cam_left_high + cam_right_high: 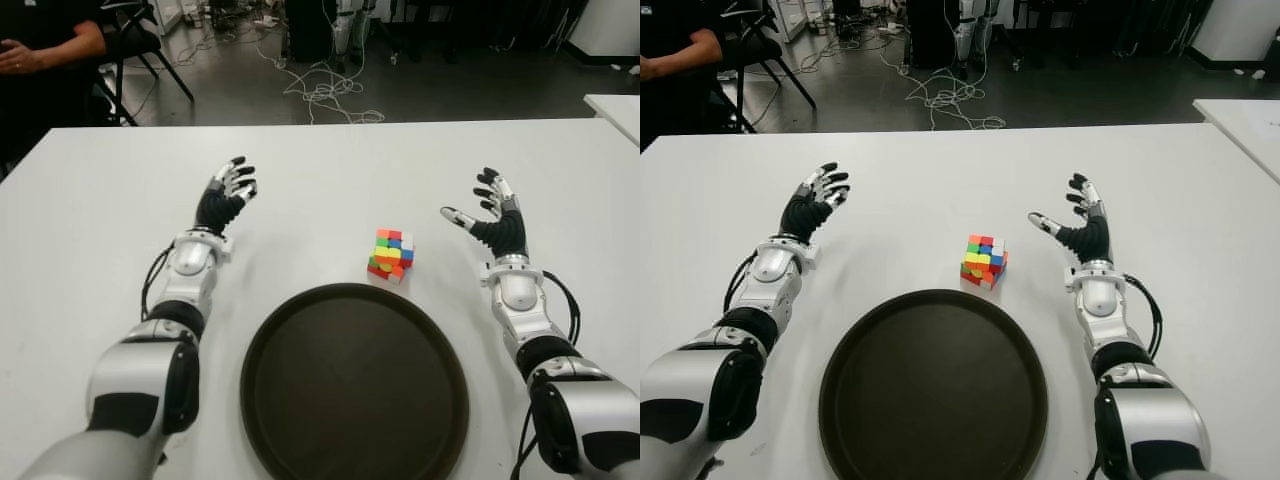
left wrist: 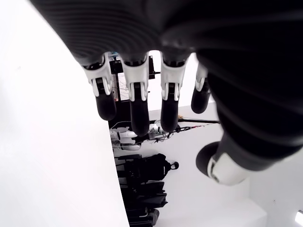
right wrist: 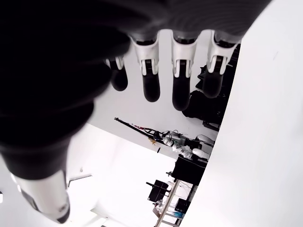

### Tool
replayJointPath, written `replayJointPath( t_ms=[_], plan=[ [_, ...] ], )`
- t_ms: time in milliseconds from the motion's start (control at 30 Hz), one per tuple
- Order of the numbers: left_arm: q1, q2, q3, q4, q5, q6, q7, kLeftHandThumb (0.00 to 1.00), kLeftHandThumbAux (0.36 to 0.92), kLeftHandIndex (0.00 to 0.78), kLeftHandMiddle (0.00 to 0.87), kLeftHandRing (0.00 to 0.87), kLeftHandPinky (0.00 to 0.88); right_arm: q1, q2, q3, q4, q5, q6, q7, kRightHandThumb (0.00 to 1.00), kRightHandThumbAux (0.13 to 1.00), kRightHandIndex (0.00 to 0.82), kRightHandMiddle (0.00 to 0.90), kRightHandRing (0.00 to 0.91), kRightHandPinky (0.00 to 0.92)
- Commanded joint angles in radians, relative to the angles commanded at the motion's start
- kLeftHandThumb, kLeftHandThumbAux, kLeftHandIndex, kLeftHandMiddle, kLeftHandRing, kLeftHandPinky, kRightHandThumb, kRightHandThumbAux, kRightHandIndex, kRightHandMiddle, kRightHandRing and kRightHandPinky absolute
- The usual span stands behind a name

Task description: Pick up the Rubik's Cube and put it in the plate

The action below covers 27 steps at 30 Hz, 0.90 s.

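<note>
A scrambled Rubik's Cube (image 1: pixel 391 255) sits on the white table (image 1: pixel 320 170), just beyond the far rim of a round dark brown plate (image 1: pixel 355 385). To the cube's right, my right hand (image 1: pixel 487 213) hovers a short way off with fingers spread and thumb pointing toward the cube. My left hand (image 1: pixel 226 195) shows well to the cube's left, fingers extended and holding nothing. Both wrist views show straight fingers (image 2: pixel 137 101) (image 3: pixel 180 80) with nothing between them.
A person's arm (image 1: pixel 40 50) shows at the far left corner beside a chair. Cables lie on the dark floor beyond the table's far edge. Another white table (image 1: pixel 615 105) corner shows at the right.
</note>
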Motion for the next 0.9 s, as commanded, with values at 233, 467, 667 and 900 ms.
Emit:
replayJointPath(
  t_ms=[233, 467, 667, 900],
  plan=[
    [0.001, 0.0, 0.0, 0.0, 0.0, -0.003, 0.0, 0.089, 0.681, 0.102, 0.187, 0.165, 0.142, 0.0, 0.0, 0.001, 0.0, 0.002, 0.004, -0.001, 0.032, 0.732, 0.092, 0.17, 0.169, 0.169],
    [0.0, 0.0, 0.0, 0.001, 0.001, 0.0, 0.001, 0.095, 0.664, 0.122, 0.201, 0.174, 0.155, -0.002, -0.001, -0.001, 0.003, 0.005, 0.007, 0.007, 0.036, 0.721, 0.1, 0.175, 0.187, 0.208],
    [-0.001, 0.0, 0.001, 0.001, 0.0, 0.001, -0.002, 0.095, 0.659, 0.128, 0.205, 0.177, 0.154, -0.001, 0.001, -0.006, 0.002, 0.012, 0.001, 0.015, 0.044, 0.721, 0.099, 0.176, 0.191, 0.211],
    [-0.001, 0.0, 0.003, 0.001, -0.002, 0.006, -0.006, 0.088, 0.639, 0.128, 0.206, 0.178, 0.153, -0.002, 0.003, -0.011, 0.002, 0.016, 0.001, 0.023, 0.032, 0.719, 0.097, 0.174, 0.183, 0.193]
  ],
)
